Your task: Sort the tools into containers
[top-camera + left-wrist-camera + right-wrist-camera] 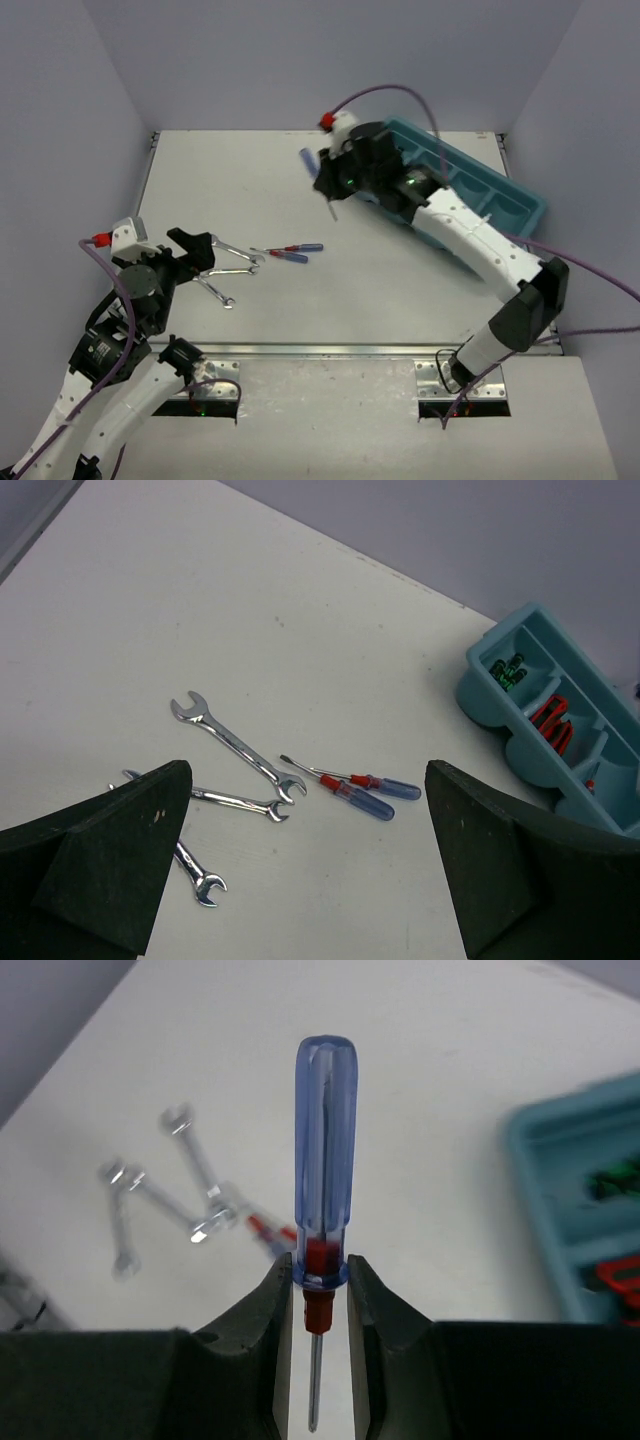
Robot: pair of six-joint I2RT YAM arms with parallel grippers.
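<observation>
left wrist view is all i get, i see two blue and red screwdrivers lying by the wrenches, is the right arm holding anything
Observer: Yes. The right end effector is shut on another blue-and-red screwdriver, pinched at its red collar.
Operator: is it over the tray yet
Observer: Not yet, going by the top view. It hangs over the table, just off the left end of the teal tray.
Operator: which way does the tool sit in the grip
Observer: The blue handle sticks out past the fingers, and the metal shaft sticks out on the other side of them.
</observation>
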